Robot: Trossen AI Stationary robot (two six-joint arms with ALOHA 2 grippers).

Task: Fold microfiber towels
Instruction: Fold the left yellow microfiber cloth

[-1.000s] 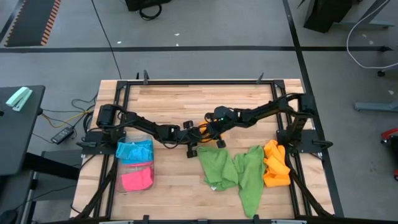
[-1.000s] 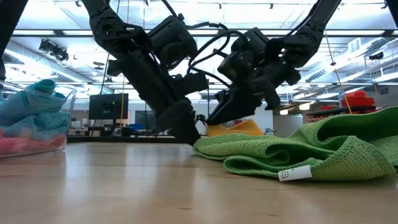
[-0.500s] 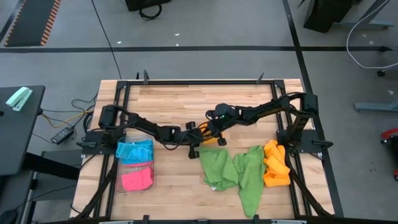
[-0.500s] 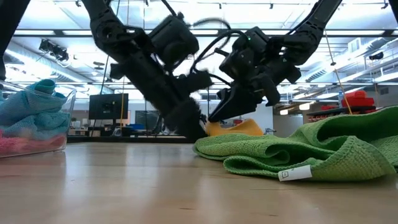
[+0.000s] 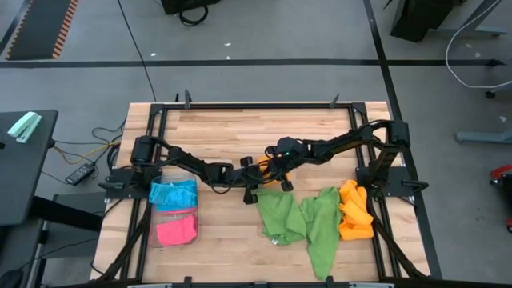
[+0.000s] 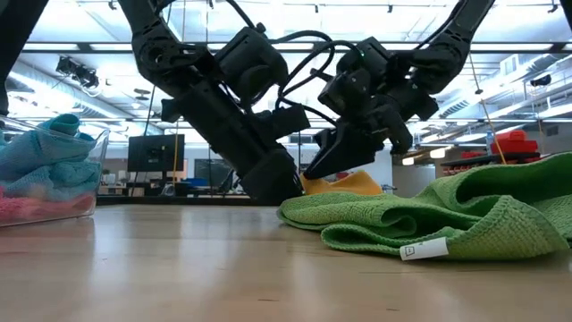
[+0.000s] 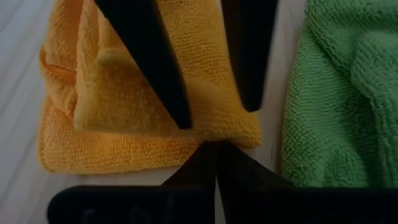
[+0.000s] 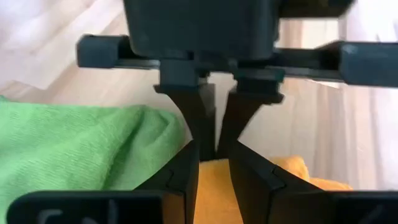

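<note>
Orange microfiber cloth [image 7: 143,106] lay folded near the middle of the wooden table [image 5: 232,128], partly hidden from above by the two grippers that met over it. In the left wrist view it sat flat on the wood, just beside a rumpled green towel [image 5: 282,214]. Left gripper [image 7: 214,146] was pinched fully together at the orange cloth's corner. Right gripper [image 8: 213,158] came in from the opposite side, its fingers [image 7: 152,62] narrowly spread and pressed onto the cloth. A second green towel [image 5: 322,228] lay beside the first, with an orange pile [image 5: 354,210] near the right edge. Blue towel [image 5: 173,194] and pink towel [image 5: 176,230] sat in a clear tray [image 6: 100,143] at the left.
</note>
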